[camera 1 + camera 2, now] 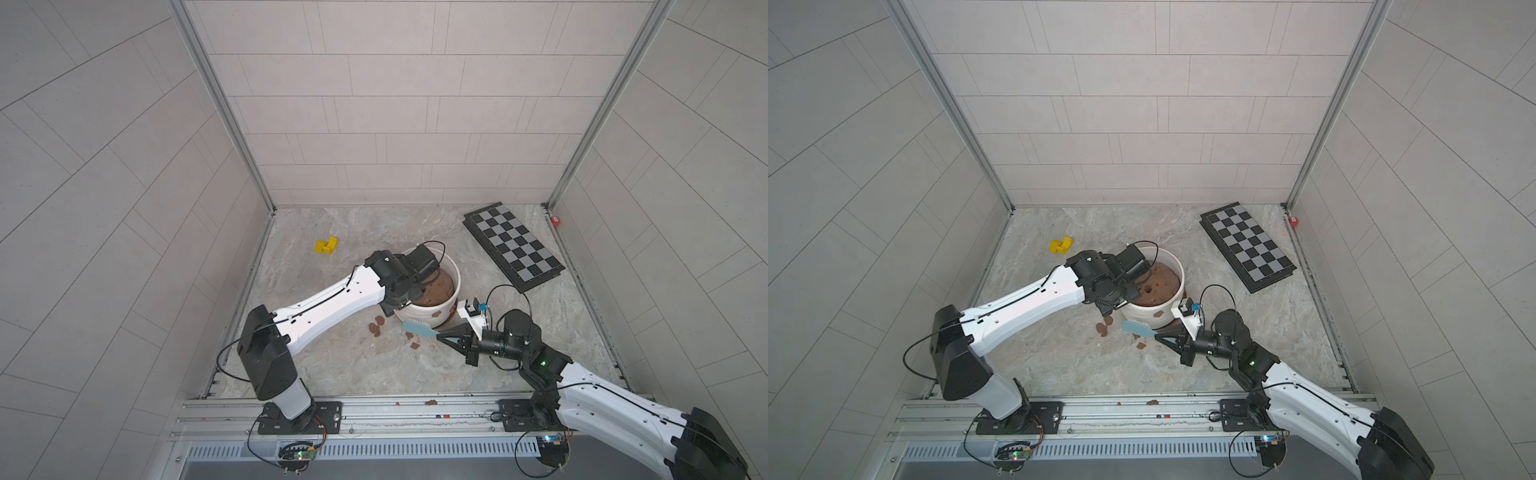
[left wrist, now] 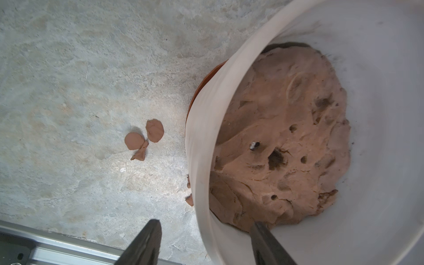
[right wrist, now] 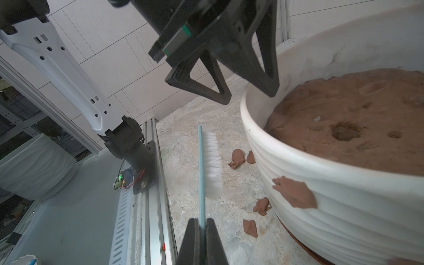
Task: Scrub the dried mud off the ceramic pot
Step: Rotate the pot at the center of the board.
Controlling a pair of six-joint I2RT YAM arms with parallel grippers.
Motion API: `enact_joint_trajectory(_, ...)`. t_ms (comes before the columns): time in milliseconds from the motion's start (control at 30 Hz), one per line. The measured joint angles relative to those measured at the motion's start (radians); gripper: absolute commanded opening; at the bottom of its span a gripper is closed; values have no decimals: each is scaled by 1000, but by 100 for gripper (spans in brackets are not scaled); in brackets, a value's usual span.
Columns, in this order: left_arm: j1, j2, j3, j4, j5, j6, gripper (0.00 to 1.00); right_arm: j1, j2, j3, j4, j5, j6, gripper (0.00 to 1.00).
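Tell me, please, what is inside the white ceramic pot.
Inside the ceramic pot sits a brown clay-like mound with a hole and smaller pits; one finger of the left gripper dips in. Whatever lies beneath the mound is hidden.

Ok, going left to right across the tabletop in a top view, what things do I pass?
The yellow blocks → loose dried mud lumps → ceramic pot → checkerboard.
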Motion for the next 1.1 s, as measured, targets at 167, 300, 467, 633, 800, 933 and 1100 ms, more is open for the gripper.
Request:
enact_joint_trajectory(167,-16,58,3,2,1,-32,53,0,-16,-12,1,0,3,0)
enact_joint_trajectory(300,-25,65,4,14,0,-53,37,-2,-18,-14,1,0,4,0)
enact_joint_trajectory(467,-19,68,5,20,-3,-104,26,-2,-18,-14,1,0,7,0)
enact_joint_trajectory(633,-11,75,12,13,-21,-113,21,-2,-21,-14,1,0,7,0)
enact_joint_trajectory(800,-4,76,13,14,-38,-95,20,-2,-20,-14,-2,4,7,0)
enact_joint_trajectory(933,11,79,18,11,-35,-74,19,-2,-16,-4,-26,16,-1,0)
enact_joint_trajectory(1100,29,109,59,-28,-37,-13,17,-2,-17,25,-61,35,-11,0)
